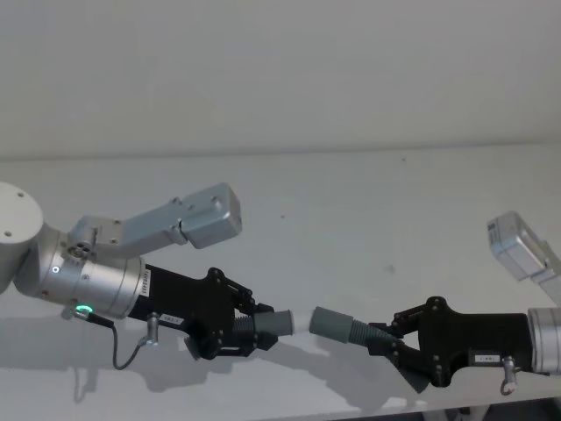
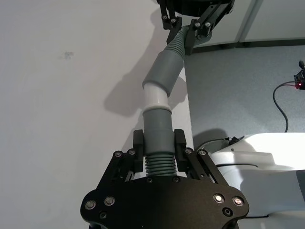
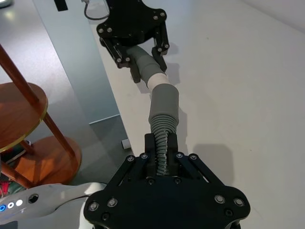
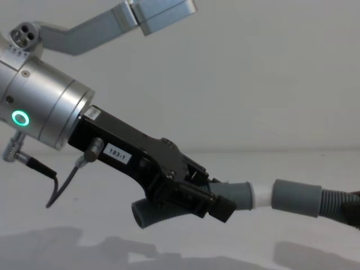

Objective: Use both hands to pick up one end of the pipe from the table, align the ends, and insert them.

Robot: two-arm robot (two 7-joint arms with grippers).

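While both pipe pieces are being held clear above the white table (image 1: pixel 368 193), near its front edge, the left gripper (image 1: pixel 248 329) is clamping the shorter hose piece (image 1: pixel 263 324) by its smooth cuff, its flat fingers (image 2: pixel 138 143) pressing on either side where the ribs begin, and the narrow white-tipped end (image 1: pixel 301 321) is pointing toward the robot's right. Opposite it, the right gripper (image 1: pixel 392 340) is clenching the longer hose piece (image 1: pixel 344 326) at its ribs, presenting the wider grey cuff (image 1: pixel 330 322) toward the white tip. Seen from the left wrist, the white tip (image 2: pixel 155 97) is meeting the mouth of the cuff (image 2: pixel 164 72), and the chest view puts the two touching or nearly so, with most of the white (image 4: pixel 261 194) left showing outside the cuff (image 4: pixel 296 197); how far it has entered cannot be told. By my reading, alignment is largely done and insertion is just beginning. The two pieces are meeting at a slight angle rather than on one straight line, so the next move probably calls for a small turn of one wrist to bring the axes together, then a steady push of the grippers toward each other until the white is disappearing into the cuff, with both grips kept firm so neither piece slips or buckles.
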